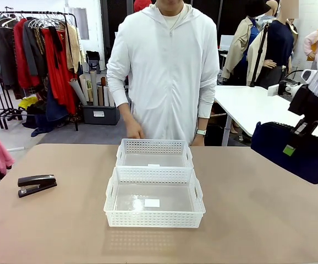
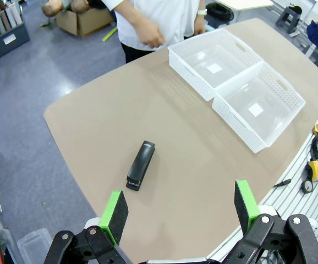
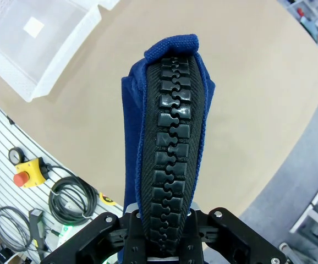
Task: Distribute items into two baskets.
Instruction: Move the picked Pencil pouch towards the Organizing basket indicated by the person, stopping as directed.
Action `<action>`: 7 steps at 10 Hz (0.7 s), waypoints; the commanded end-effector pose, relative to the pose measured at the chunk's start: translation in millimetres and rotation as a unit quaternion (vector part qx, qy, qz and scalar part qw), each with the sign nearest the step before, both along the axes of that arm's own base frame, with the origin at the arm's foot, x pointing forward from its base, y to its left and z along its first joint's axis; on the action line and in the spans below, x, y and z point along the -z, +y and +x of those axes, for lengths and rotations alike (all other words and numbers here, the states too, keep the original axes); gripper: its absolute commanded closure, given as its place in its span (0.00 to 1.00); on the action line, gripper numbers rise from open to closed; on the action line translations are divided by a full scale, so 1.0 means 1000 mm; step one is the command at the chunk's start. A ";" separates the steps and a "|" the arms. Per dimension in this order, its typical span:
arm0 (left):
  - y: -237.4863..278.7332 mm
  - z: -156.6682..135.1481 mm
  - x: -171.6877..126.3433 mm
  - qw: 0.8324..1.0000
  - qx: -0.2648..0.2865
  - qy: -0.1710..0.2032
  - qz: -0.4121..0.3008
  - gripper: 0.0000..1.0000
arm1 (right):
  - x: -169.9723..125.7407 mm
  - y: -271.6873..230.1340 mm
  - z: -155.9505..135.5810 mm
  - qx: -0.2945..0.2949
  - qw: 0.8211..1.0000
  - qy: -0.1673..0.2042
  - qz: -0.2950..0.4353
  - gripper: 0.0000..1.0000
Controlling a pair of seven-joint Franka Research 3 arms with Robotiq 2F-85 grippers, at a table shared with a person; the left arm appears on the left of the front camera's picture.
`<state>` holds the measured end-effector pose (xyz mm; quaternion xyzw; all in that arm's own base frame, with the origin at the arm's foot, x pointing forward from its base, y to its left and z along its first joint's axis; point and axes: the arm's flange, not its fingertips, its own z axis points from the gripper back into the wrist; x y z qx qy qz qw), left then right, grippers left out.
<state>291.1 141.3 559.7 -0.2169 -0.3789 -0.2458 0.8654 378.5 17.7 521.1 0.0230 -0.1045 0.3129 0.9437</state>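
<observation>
Two white lattice baskets stand end to end mid-table: one basket (image 1: 153, 219), with handle cutouts and a white label on its base, is nearer me, and the other basket (image 1: 154, 146) is by the person. A black stapler (image 1: 37, 184) lies on the table's left side. My right gripper (image 1: 296, 137) is shut on the navy zippered pouch (image 1: 291, 159), which hangs above the table's right edge. In the right wrist view the pouch (image 3: 170, 137) rises from my right gripper (image 3: 167, 231), zipper facing the camera. My left gripper (image 2: 180, 206) hovers open short of the stapler (image 2: 141, 165), well clear of it.
A person in white stands at the far edge with a hand (image 1: 134, 132) near the farther basket. Both baskets lie to the stapler's right in the left wrist view. Cables and a yellow stop button (image 3: 22, 171) sit off the table.
</observation>
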 end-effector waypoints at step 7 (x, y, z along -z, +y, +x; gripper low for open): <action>0.001 0.001 0.000 1.000 0.006 -0.006 -0.003 0.00 | -0.002 0.001 -0.001 0.006 1.000 -0.002 -0.002 1.00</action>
